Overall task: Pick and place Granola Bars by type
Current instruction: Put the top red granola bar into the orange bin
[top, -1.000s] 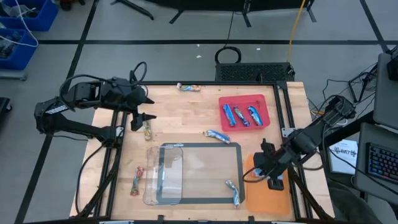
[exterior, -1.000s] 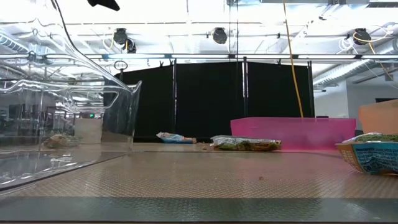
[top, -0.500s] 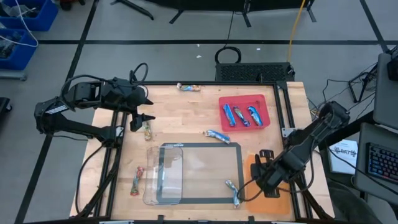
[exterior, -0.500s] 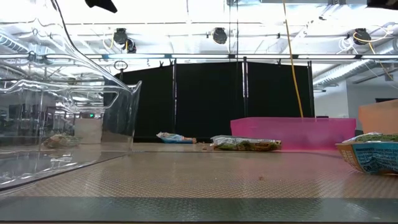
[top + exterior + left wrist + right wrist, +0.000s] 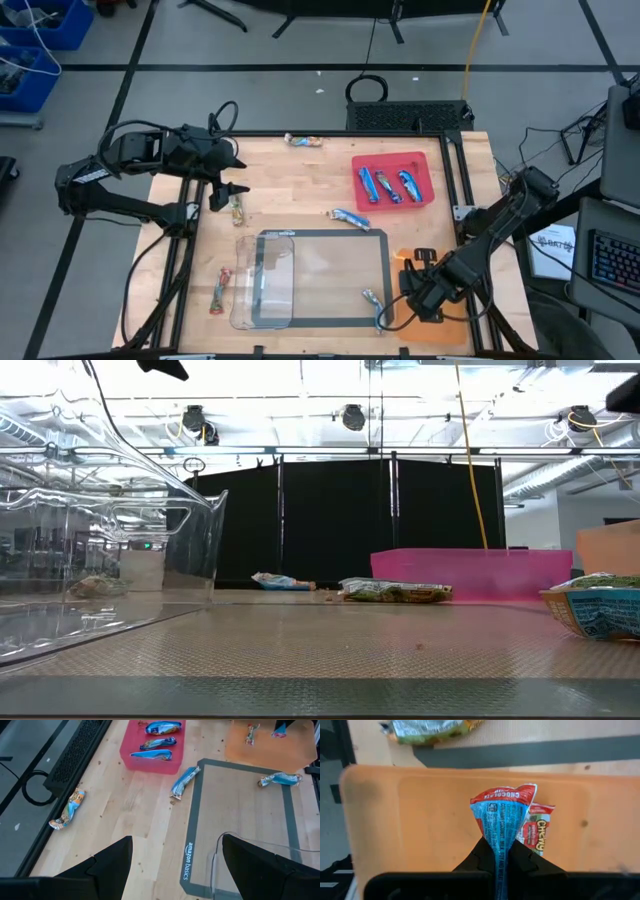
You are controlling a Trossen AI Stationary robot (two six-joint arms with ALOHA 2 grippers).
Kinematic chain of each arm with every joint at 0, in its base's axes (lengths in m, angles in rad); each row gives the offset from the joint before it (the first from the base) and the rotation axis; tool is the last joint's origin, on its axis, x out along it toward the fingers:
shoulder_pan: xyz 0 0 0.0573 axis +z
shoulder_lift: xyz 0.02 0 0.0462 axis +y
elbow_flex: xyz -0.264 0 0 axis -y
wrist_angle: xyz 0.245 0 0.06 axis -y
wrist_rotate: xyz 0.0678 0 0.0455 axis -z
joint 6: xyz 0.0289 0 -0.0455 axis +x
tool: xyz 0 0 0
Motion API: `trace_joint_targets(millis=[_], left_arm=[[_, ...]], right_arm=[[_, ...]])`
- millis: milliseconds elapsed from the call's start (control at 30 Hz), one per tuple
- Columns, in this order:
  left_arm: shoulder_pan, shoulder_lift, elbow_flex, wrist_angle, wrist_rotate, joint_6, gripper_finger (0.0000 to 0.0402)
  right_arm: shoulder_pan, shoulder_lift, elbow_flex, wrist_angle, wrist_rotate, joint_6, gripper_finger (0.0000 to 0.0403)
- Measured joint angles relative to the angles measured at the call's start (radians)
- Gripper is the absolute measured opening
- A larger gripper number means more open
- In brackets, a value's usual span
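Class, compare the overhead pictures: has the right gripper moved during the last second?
Yes. Against the fixed orange tray, the right gripper has come down lower over its left-middle part, nearer the table's front, shut on a red-and-blue bar.

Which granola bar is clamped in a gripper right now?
The red-and-blue bar pinched in the shut right gripper over the orange tray. Every other bar lies loose on the table, the mat or a tray.
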Motion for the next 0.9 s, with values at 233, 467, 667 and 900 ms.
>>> trace_joint_targets(millis=[233, 467, 667, 900], left_arm=[[0.0, 0.0, 0.0, 0.001, 0.0, -0.001, 0.0306], [0.0, 0.0, 0.0, 0.002, 0.0, -0.004, 0.0306], [0.0, 0.0, 0.0, 0.002, 0.0, -0.004, 0.0306], [0.0, 0.0, 0.0, 0.002, 0.0, -0.004, 0.0306]], right_arm=[[0.0, 0.0, -0.072, 0.034, -0.009, -0.005, 0.0005], [0.016, 0.0, -0.174, 0.165, -0.002, 0.016, 0.0005], [0.031, 0.0, -0.241, 0.248, -0.001, 0.03, 0.0005], [0.059, -0.001, -0.308, 0.327, -0.003, 0.058, 0.0005]])
